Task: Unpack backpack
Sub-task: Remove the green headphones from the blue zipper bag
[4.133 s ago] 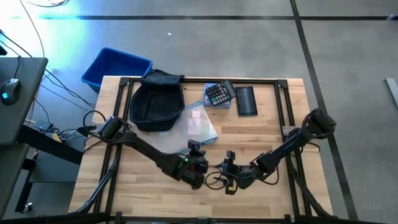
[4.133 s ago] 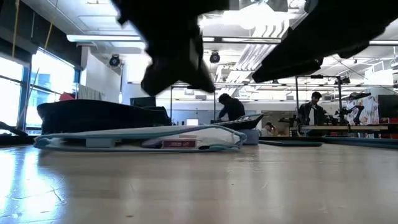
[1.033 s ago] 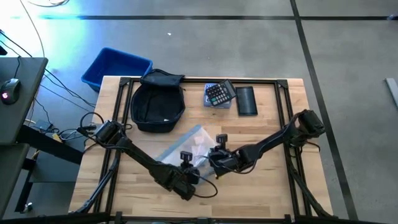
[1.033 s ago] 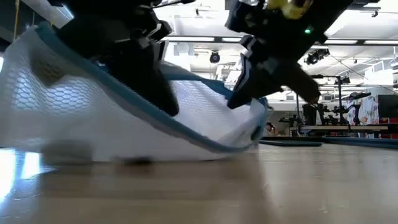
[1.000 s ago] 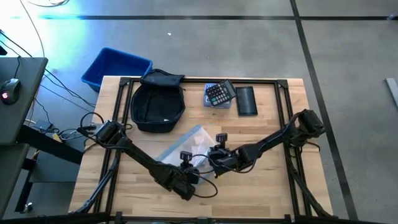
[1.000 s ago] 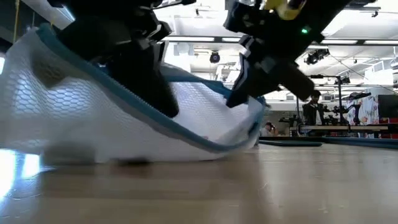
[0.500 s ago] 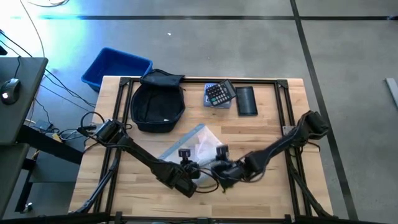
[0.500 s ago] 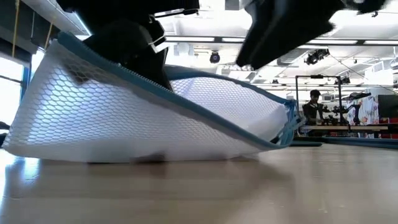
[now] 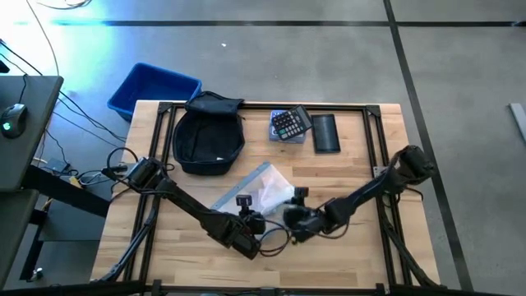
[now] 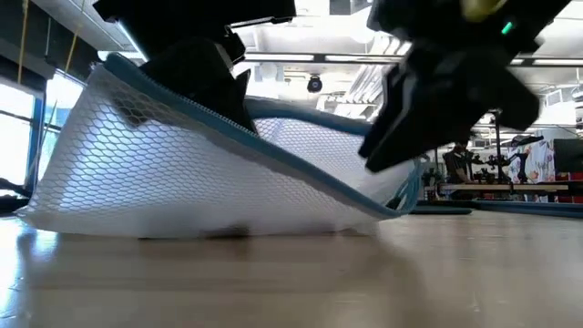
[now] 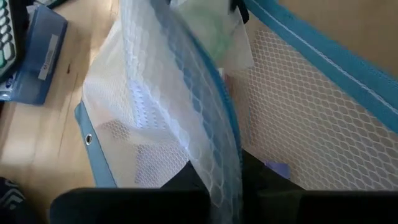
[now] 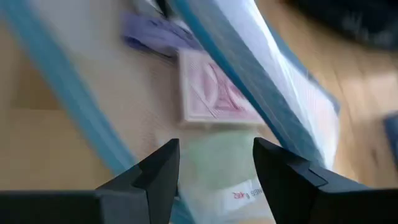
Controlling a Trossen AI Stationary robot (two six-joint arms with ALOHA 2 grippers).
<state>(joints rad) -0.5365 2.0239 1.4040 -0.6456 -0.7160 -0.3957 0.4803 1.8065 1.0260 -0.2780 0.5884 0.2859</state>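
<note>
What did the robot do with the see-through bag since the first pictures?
The mesh pouch lay flat beside the backpack before. The left hand has pinched its edge, pulled it toward the table's front and tipped it up. The right hand stands open at the pouch. The backpack, calculator and blue bin stayed put.

The left arm reaches from the bench's left edge diagonally toward the middle of the front half, its forearm low over the wood. The left pincer (image 9: 246, 215) sits there with its fingers closed tight, pinching the blue-edged rim of a mesh pouch (image 9: 261, 191) and holding that rim lifted off the bench.

The right arm comes in from the right edge, elbow raised near that edge, forearm sloping down and leftward. The right pincer (image 9: 289, 215) is just beside the left one, near the pouch's other end. Its two dark fingers (image 12: 163, 167) stand apart, with the pouch's contents showing between them; nothing is gripped.
</note>
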